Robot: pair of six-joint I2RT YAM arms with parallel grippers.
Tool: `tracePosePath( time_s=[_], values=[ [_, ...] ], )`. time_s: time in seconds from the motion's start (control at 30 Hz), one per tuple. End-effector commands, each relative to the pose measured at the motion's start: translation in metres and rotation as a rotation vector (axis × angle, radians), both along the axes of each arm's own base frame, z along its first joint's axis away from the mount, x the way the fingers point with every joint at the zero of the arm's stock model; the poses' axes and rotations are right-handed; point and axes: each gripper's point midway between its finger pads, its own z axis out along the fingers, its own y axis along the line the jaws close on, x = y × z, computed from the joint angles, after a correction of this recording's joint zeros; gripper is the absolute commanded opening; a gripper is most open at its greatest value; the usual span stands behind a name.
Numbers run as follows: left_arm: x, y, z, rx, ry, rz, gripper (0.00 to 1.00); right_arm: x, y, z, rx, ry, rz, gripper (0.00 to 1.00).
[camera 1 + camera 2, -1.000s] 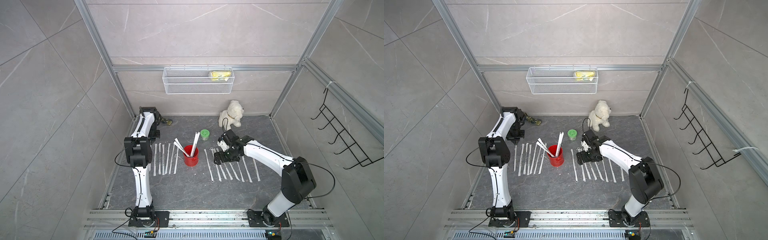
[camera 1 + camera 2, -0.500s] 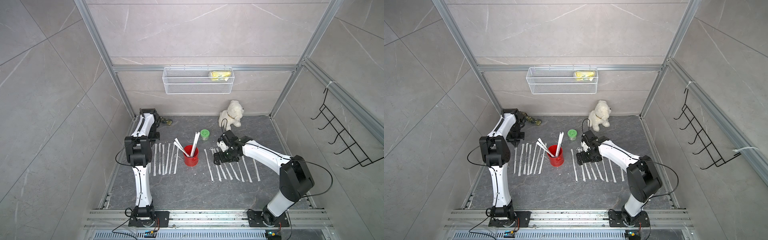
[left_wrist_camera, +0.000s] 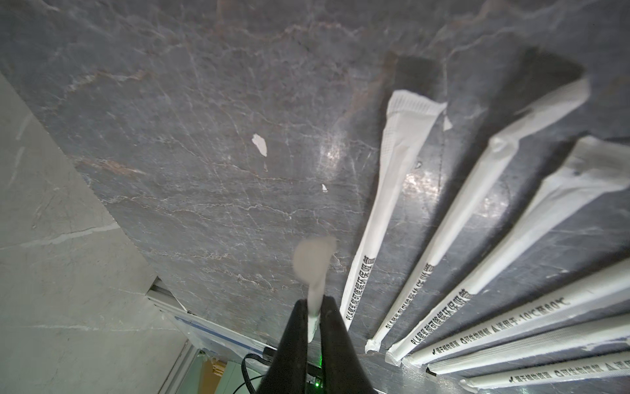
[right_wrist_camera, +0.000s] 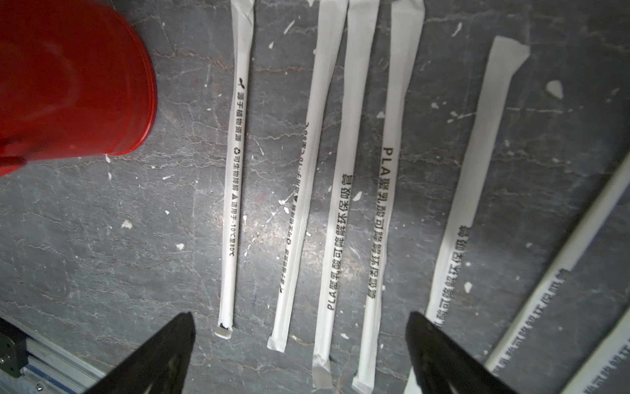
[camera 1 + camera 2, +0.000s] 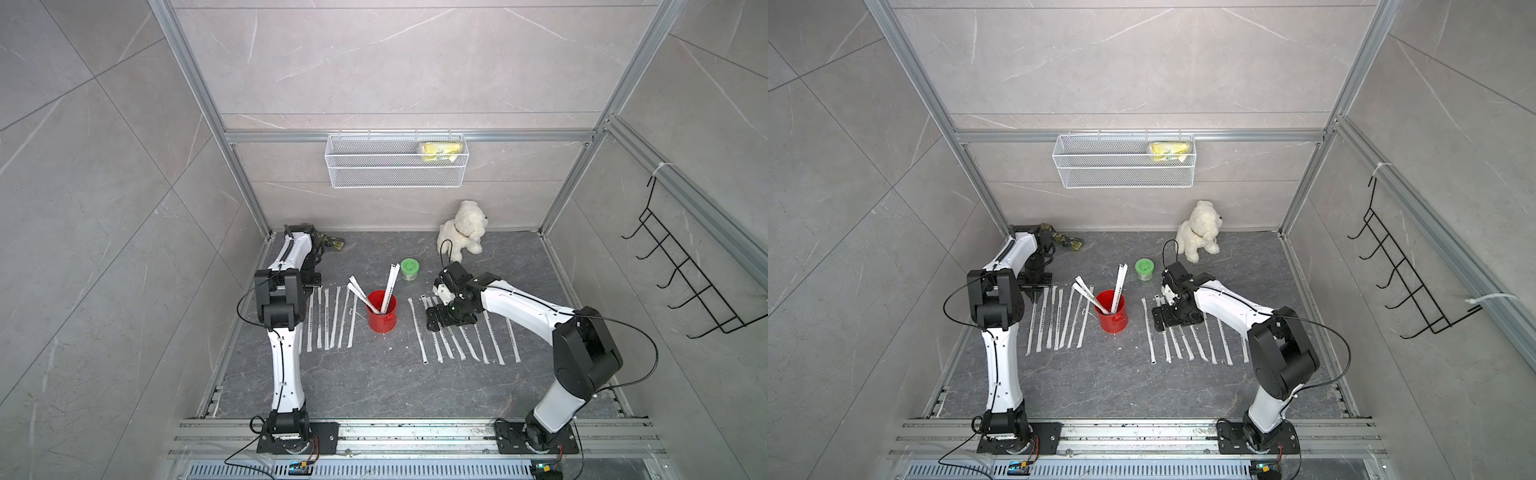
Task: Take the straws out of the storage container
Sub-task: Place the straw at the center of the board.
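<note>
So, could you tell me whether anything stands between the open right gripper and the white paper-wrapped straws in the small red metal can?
Nothing upright does. Between the right gripper and the red can holding those straws, only one wrapped straw lies flat on the dark floor.

Red can [image 5: 381, 318] is standing upright mid-worktop [image 5: 374, 386], open top, little label mark on its side. Looks like four straws [image 5: 390, 286] in it, white paper wrappers with dark print, poking way above the rim: two leaning left, two tipping toward the back. The others lie flat and roughly parallel on either side of the can, a left row [image 5: 326, 320] and a right row [image 5: 417, 332]. Another straw [image 3: 315, 259] is pinched in the left pincer [image 3: 314, 302], pretty blurry.
</note>
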Motion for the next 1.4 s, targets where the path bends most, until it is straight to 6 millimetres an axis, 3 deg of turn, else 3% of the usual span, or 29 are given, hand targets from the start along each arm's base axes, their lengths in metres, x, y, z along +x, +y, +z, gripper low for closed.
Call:
tracePosePath(
  time_s=[0.0,0.43,0.6,0.7,0.8,1.0,1.13,1.37],
  values=[
    [-0.001,0.001,0.005,-0.023,0.010,-0.015,0.14,0.002,0.000,-0.003,0.005,0.009,-0.005,1.00],
    [0.008,0.004,-0.001,-0.027,-0.002,-0.009,0.21,0.005,0.001,0.002,-0.003,0.008,-0.002,1.00],
    [0.010,0.002,0.013,-0.027,-0.042,0.009,0.21,0.006,0.002,0.007,0.003,0.006,-0.008,1.00],
    [0.013,-0.004,0.042,-0.046,-0.131,0.037,0.25,0.007,0.004,0.014,0.022,-0.005,-0.020,1.00],
    [0.018,-0.025,0.075,-0.113,-0.265,0.052,0.28,0.007,0.005,0.023,0.041,-0.019,-0.037,1.00],
    [0.020,-0.095,0.156,-0.344,-0.637,-0.019,0.32,0.005,0.002,0.049,0.071,-0.065,-0.067,1.00],
    [-0.005,-0.127,0.195,-0.481,-0.808,-0.021,0.36,0.004,-0.003,0.064,0.068,-0.095,-0.077,1.00],
    [-0.057,-0.172,0.238,-0.580,-0.955,-0.161,0.42,0.001,-0.003,0.079,0.098,-0.115,-0.091,1.00]
  ],
)
